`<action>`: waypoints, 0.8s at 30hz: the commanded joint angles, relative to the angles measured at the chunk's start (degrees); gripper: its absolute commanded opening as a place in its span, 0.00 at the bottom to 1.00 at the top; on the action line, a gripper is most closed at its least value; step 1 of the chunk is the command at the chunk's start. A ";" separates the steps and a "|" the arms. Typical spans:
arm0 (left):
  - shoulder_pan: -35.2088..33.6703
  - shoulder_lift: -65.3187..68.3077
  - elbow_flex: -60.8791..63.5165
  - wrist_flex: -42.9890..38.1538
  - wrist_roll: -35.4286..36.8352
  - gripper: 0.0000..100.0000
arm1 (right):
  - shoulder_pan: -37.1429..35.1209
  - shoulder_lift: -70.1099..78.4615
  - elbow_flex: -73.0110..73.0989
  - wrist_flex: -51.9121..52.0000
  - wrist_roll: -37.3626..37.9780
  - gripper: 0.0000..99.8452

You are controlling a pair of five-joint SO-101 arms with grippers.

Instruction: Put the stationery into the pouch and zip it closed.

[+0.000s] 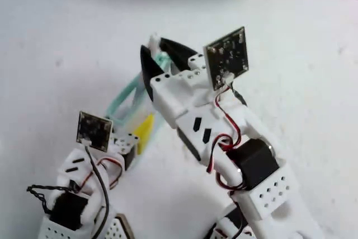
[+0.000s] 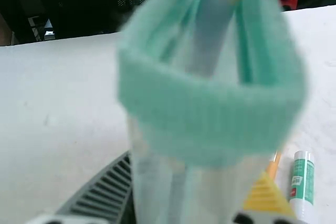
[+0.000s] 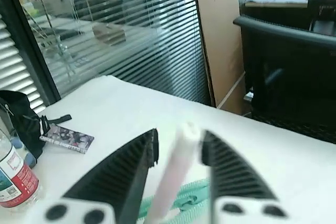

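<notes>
a white bench [image 1: 56, 37] spreads in front of you, with both arms reaching in from the near edge. your right arm [image 1: 246, 166] is the bigger shape in the high view, stretched towards the middle of the bench. your left arm [image 1: 72, 194] sits low and closer to the near edge, beside it.

the pouch [image 2: 210, 108] is clear plastic with a soft teal rim. it lies on the bench between the two arms, running from your left pincer [image 2: 194, 166] to your right one. its teal mouth gapes open in a loop, seen close up in the left wrist view.

your left pincer is closed narrow on the clear end of the pouch, a grey ridged jaw on one side and a yellow jaw on the other.

your right pincer [image 3: 179, 134] has two black ridged jaws pinched on a white stick [image 3: 176, 177]. the stick stands tilted between them, just above the teal rim. you cannot tell whether its lower end is inside the mouth.

on the bench beside the pouch lie a glue stick [image 2: 303, 182] with a green label and, next to it, an orange pencil [image 2: 273, 162], mostly hidden behind the yellow jaw.

further off, the right wrist view takes in a black bag [image 3: 21, 119], a bottle [image 3: 13, 177] with a red label and a small booklet [image 3: 67, 137] on the far bench.
</notes>
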 commanded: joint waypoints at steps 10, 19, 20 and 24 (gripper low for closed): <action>0.66 -0.48 -0.53 -1.41 -0.79 0.21 | -3.21 -0.04 -1.41 0.40 0.88 0.22; 0.84 -0.48 -0.44 -1.41 -0.79 0.21 | -2.95 -0.31 -2.99 0.75 0.88 0.22; 0.84 -0.48 -0.44 -1.41 -0.79 0.21 | -2.24 -0.66 -3.78 1.63 0.88 0.22; 0.92 -0.48 -0.44 -1.49 -0.79 0.21 | 0.57 -2.86 -6.86 5.23 0.88 0.22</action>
